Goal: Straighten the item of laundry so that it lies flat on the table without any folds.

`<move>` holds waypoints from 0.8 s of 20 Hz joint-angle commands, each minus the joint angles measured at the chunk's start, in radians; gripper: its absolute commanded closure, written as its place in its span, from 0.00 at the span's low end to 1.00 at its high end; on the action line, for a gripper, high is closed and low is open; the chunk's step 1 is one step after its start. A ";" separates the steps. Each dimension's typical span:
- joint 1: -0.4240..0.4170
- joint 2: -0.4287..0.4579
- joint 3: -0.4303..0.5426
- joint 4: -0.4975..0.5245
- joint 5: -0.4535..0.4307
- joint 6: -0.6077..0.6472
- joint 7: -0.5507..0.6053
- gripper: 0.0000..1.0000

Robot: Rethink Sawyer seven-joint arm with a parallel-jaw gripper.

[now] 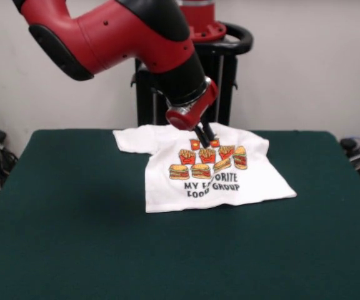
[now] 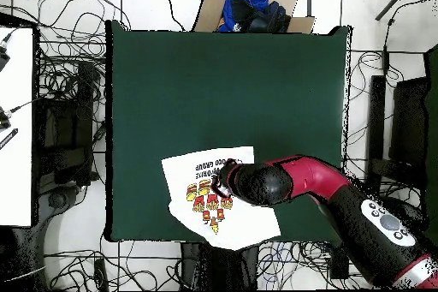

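White shirt [image 1: 214, 175]: rumpled at the green worktop's [image 1: 74, 237] twelve o'clock edge, front view.
Jaws [image 1: 205, 137]: above its print; grip — shut.

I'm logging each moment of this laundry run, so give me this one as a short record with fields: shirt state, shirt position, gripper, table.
shirt state: T-shirt print side up, mostly spread, a crease running through the text
shirt position: toward the robot's edge of the table, not centred
gripper: gripper over the shirt near the collar, above the printed food; shut
table: green top, carrying only the shirt
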 commanded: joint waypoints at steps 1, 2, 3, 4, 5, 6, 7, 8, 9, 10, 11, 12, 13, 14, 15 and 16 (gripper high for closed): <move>0.054 -0.011 -0.080 -0.081 -0.063 -0.093 0.109 1.00; 0.056 -0.012 -0.083 -0.082 -0.064 -0.096 0.109 1.00; 0.062 -0.020 -0.088 -0.084 -0.073 -0.105 0.113 1.00; 0.067 -0.026 -0.092 -0.084 -0.078 -0.109 0.114 1.00; 0.075 -0.042 -0.097 -0.081 -0.085 -0.120 0.124 1.00; 0.079 -0.048 -0.102 -0.081 -0.084 -0.122 0.126 1.00; 0.086 -0.052 -0.109 -0.083 -0.081 -0.124 0.131 1.00; 0.086 -0.051 -0.113 -0.083 -0.074 -0.128 0.132 1.00; 0.092 -0.054 -0.119 -0.083 -0.082 -0.146 0.130 1.00; 0.095 -0.053 -0.125 -0.085 -0.082 -0.151 0.127 1.00; 0.098 -0.050 -0.133 -0.088 -0.085 -0.159 0.122 1.00; 0.101 -0.051 -0.138 -0.090 -0.089 -0.165 0.120 1.00; 0.109 -0.052 -0.146 -0.095 -0.092 -0.164 0.115 1.00; 0.112 -0.053 -0.151 -0.097 -0.091 -0.164 0.111 1.00; 0.119 -0.055 -0.160 -0.101 -0.096 -0.162 0.107 1.00; 0.122 -0.059 -0.164 -0.102 -0.095 -0.163 0.102 1.00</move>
